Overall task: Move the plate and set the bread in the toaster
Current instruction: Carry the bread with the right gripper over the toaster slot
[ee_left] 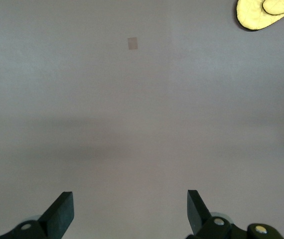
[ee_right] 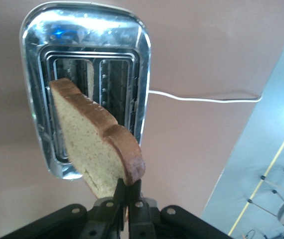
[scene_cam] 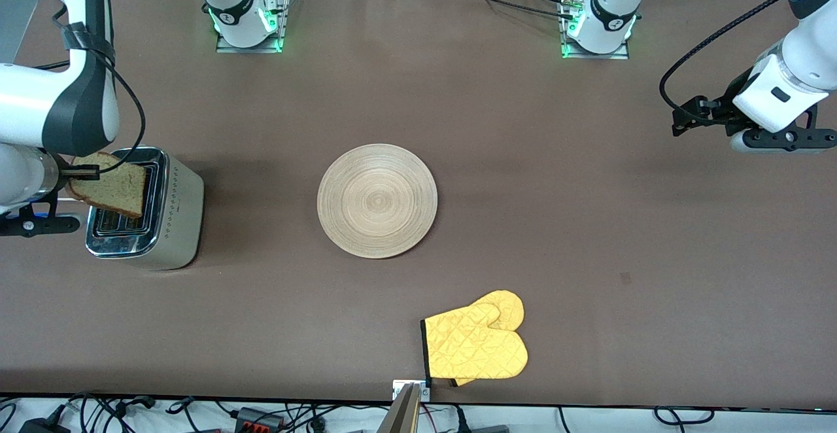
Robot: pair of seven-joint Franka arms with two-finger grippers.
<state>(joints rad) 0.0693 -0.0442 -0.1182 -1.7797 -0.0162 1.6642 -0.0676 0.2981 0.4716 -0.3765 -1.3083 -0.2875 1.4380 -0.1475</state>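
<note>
The round light-wood plate point(scene_cam: 377, 201) lies flat at the middle of the table with nothing on it. The chrome-topped toaster point(scene_cam: 145, 209) stands at the right arm's end of the table, its two slots point(ee_right: 94, 94) showing in the right wrist view. My right gripper point(ee_right: 130, 188) is shut on the crust edge of the bread point(scene_cam: 110, 184) and holds the slice tilted in the air over the toaster's top. The same brown slice point(ee_right: 94, 141) hangs above the slots in the right wrist view. My left gripper point(ee_left: 130, 211) waits open over bare table at the left arm's end.
A yellow oven mitt point(scene_cam: 477, 345) lies near the table's front edge, nearer to the front camera than the plate; its tip point(ee_left: 261, 12) shows in the left wrist view. The toaster's white cord point(ee_right: 202, 97) runs off toward the table's end.
</note>
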